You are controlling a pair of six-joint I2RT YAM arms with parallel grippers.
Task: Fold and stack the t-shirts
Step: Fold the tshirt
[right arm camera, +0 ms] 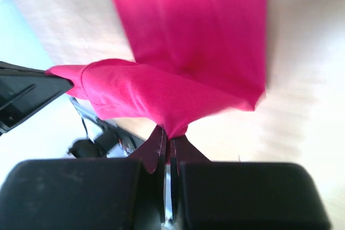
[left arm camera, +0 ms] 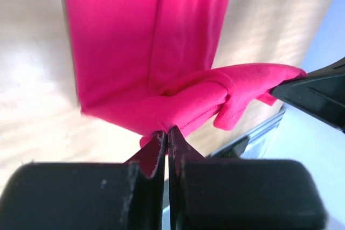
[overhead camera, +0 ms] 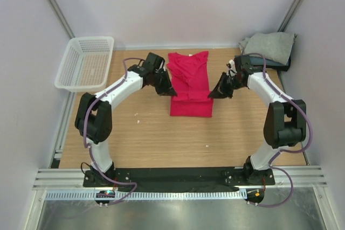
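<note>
A crimson-pink t-shirt (overhead camera: 190,87) lies folded into a long strip in the middle of the wooden table. My left gripper (overhead camera: 168,91) is at its left edge, and the left wrist view shows it (left arm camera: 166,134) shut on a pinch of the pink cloth (left arm camera: 161,68). At the shirt's right edge is my right gripper (overhead camera: 213,94), which the right wrist view shows (right arm camera: 171,137) shut on the pink fabric (right arm camera: 178,95). Both held edges are raised a little, and the cloth stretches straight between the grippers. A light grey t-shirt (overhead camera: 268,46) lies on a dark one (overhead camera: 285,64) at the back right corner.
A white mesh basket (overhead camera: 69,68) with nothing in it stands at the back left, overhanging the table edge. White walls close in the back and both sides. Bare wood (overhead camera: 161,138) lies between the shirt and the arm bases.
</note>
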